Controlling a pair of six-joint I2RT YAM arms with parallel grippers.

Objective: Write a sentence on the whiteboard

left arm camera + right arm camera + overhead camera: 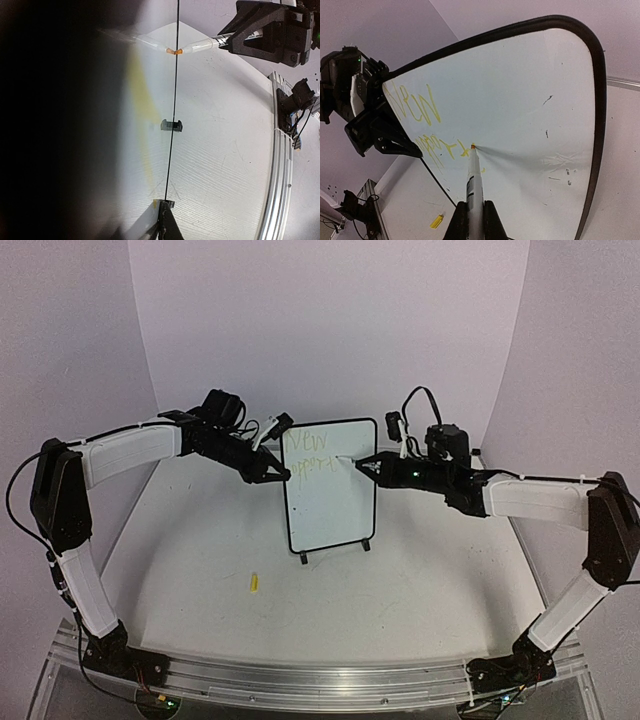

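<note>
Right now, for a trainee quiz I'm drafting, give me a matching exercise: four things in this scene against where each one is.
1 marker
2 yellow cap
3 left gripper
4 whiteboard

A lies on the table before the whiteboard
B clamped on the whiteboard's left edge
C stands upright on two feet
D tip on the whiteboard face, in the right gripper

Pairs: 1-D, 2-A, 3-B, 4-C
</note>
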